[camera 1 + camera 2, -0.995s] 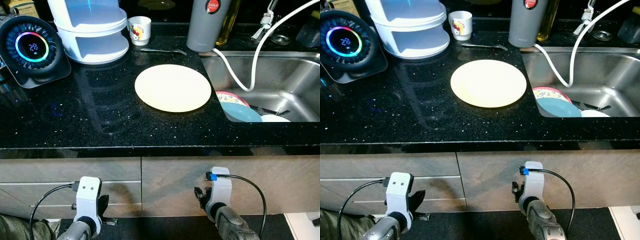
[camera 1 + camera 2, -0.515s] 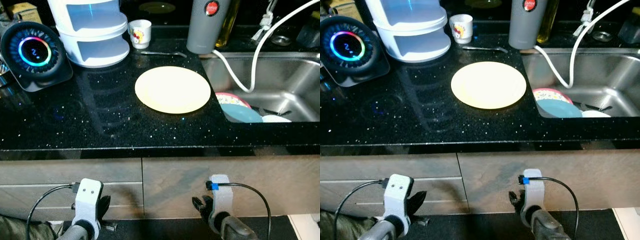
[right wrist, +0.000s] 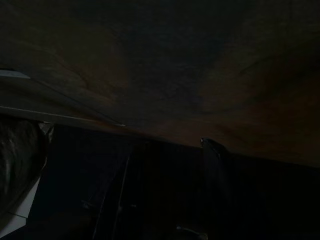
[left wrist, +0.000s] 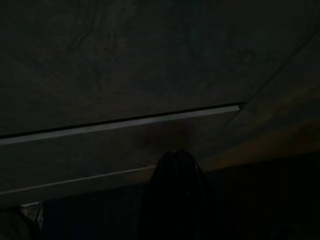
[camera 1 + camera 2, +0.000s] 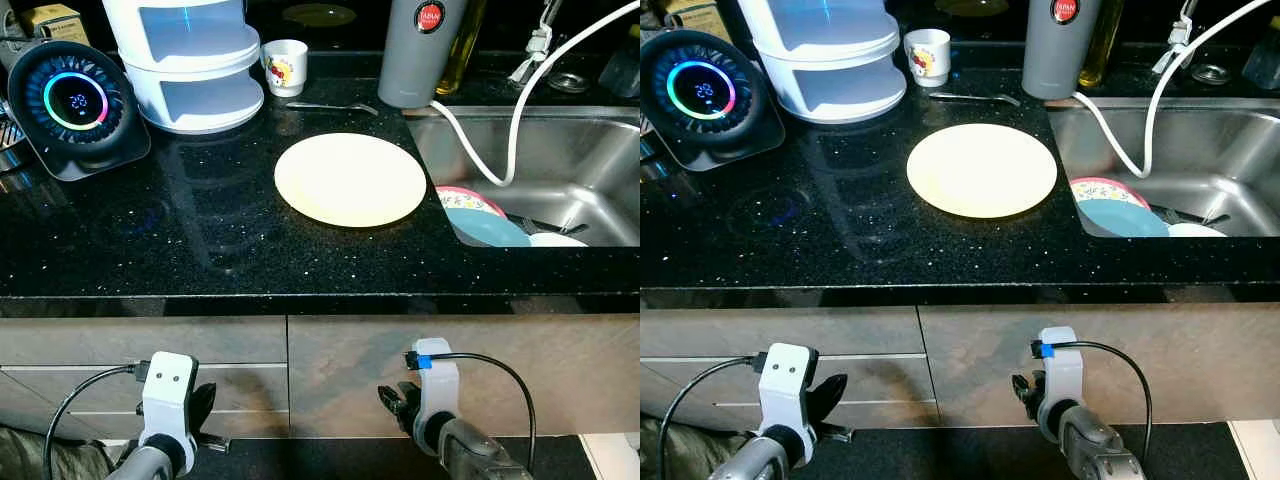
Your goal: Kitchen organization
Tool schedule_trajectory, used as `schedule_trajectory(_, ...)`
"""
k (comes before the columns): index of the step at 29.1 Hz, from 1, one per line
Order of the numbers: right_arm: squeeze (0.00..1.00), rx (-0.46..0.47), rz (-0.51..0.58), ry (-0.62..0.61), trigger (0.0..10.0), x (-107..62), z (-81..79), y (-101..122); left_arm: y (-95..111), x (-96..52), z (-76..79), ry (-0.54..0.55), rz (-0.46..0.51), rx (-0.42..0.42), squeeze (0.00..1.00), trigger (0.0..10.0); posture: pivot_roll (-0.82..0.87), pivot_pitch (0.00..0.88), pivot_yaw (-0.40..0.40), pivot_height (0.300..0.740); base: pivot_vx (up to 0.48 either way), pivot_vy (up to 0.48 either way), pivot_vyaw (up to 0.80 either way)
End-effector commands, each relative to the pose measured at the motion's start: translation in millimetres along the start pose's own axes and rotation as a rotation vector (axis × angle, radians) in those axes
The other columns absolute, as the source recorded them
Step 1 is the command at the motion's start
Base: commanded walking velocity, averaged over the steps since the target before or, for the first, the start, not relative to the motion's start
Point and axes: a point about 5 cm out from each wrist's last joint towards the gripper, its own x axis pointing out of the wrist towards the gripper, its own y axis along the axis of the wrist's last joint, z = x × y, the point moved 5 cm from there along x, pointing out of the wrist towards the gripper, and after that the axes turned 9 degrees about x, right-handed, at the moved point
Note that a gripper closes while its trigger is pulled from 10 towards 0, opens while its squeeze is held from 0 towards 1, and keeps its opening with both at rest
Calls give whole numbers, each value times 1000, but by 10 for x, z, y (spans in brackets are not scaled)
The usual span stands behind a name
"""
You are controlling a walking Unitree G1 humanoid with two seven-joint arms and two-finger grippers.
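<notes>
Black speckled countertop (image 5: 150, 240) is seen from above, with a steel sink (image 5: 600, 170) set into it well ahead of the right gripper (image 5: 400, 408). A pale yellow plate (image 5: 350, 178) lies flat on the counter beside the sink, apparently set out for sorting. More dishes (image 5: 480, 215) are stacked in the sink, perhaps awaiting washing. A white cup (image 5: 285, 66) and a spoon (image 5: 330, 104) lie beyond the plate. Both arms hang low before the drawer fronts (image 5: 140, 345), seemingly idle. Nothing is held by either gripper; whether the fingers of the left gripper (image 5: 203, 420) or the right are parted cannot be told.
</notes>
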Motion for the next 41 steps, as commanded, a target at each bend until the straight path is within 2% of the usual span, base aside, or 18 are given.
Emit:
schedule_trajectory(1,0,5,-20,-2,10000,-13,-23,-67,-95,1,-5,14,-32,-21,0,10000,-5,197,18,740,0,0,0)
schedule_trajectory(5,0,-4,-20,4,10000,-14,-54,-53,-70,31,-28,23,-23,-26,0,10000,-5,197,18,740,0,-78,0)
schedule_trajectory(29,0,-25,-19,-6,10000,3,-49,-43,-66,77,-4,31,-20,-39,0,10000,-16,199,8,740,0,-353,0)
schedule_trajectory(30,0,-26,-19,-6,10000,3,-46,-42,-82,76,-20,43,-27,-82,0,10000,-17,200,6,740,0,0,0)
schedule_trajectory(34,0,-29,-19,-4,10000,2,-46,-38,-52,74,-26,41,-7,-126,0,10000,-19,202,4,740,0,240,0)
schedule_trajectory(41,0,-33,-18,-2,10000,4,-53,-25,-33,62,-65,65,5,-124,0,10000,-19,201,2,740,0,411,0)
